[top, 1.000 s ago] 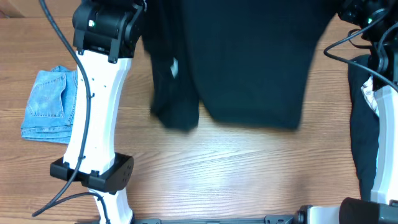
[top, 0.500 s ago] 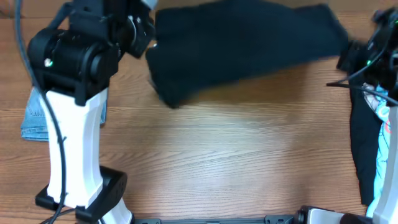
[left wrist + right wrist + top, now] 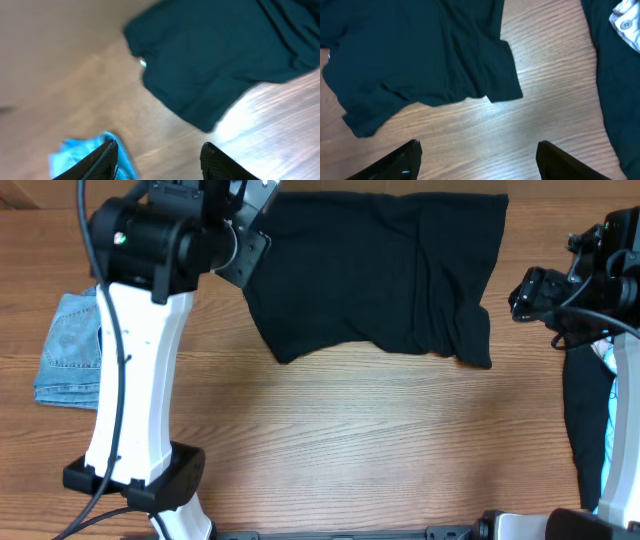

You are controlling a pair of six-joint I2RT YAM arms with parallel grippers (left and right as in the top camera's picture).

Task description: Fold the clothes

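Note:
The large black garment point(image 3: 385, 270) lies spread and slightly wrinkled on the far half of the wooden table point(image 3: 350, 440). In the left wrist view the black garment point(image 3: 215, 60) shows a small white label point(image 3: 143, 62). My left gripper point(image 3: 160, 157) is open above bare wood, off the garment's left corner, with nothing between its fingers. My right gripper point(image 3: 477, 152) is also open and empty, hovering over wood just past the black garment's point(image 3: 420, 50) right corner. In the overhead view the right gripper point(image 3: 527, 293) sits beside the garment's right edge.
A folded light-blue denim piece point(image 3: 70, 350) lies at the left, partly behind the left arm's white link point(image 3: 135, 380). Another black piece point(image 3: 585, 420) with a pale printed fabric point(image 3: 608, 358) on it lies along the right edge under the right arm.
Both grippers have opened and let go of the black garment. It has dropped from being held up and now lies flat at the far side. Both arms have drawn back from it.

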